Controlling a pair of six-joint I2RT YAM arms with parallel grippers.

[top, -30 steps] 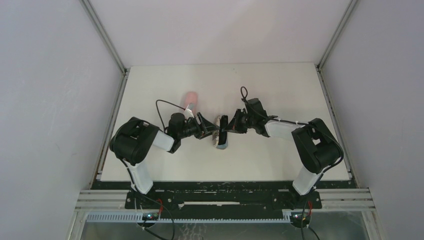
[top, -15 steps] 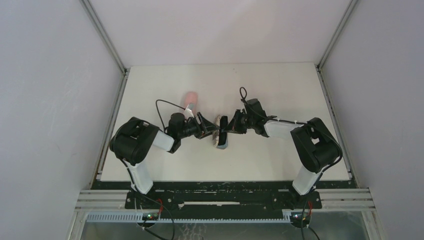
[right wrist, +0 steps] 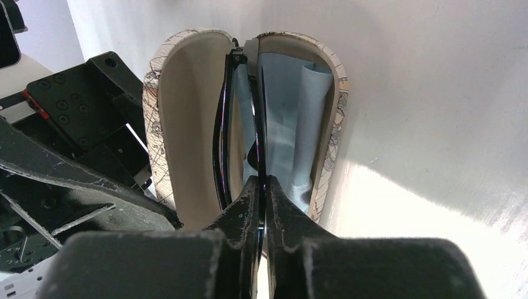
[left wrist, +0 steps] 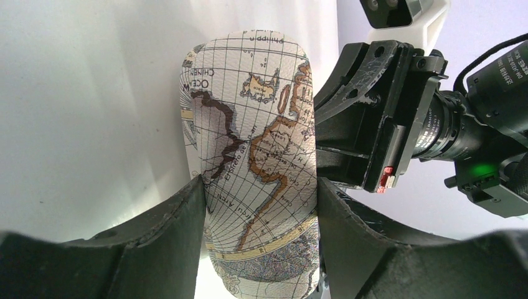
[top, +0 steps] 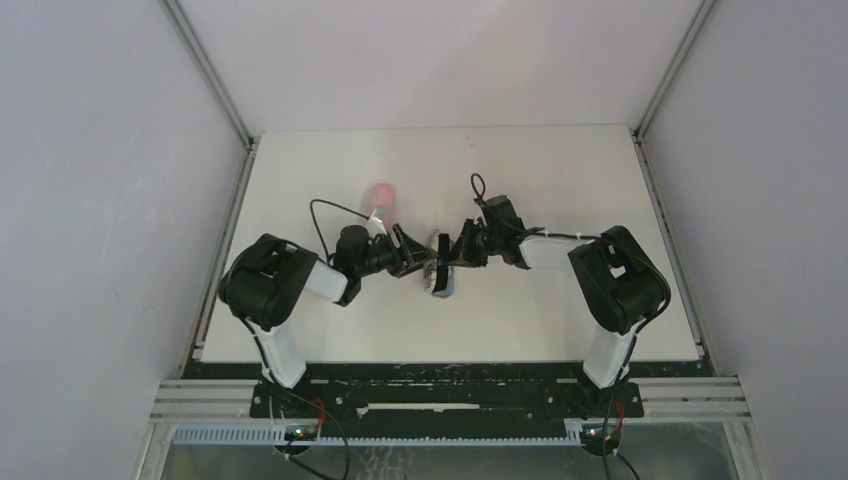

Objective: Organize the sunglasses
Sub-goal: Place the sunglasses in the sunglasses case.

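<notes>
One pair of sunglasses (right wrist: 254, 124) stands edge-on in the open map-printed case (left wrist: 249, 112), beside one blue cloth (right wrist: 292, 118) — the right gripper (right wrist: 261, 187) is pinched on its frame. The left gripper (left wrist: 258, 199) seemingly clamps that case's sides. A pink case (top: 380, 198) lies behind — two cases altogether.

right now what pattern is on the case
The glasses case shows an antique map print; left wrist view.
</notes>
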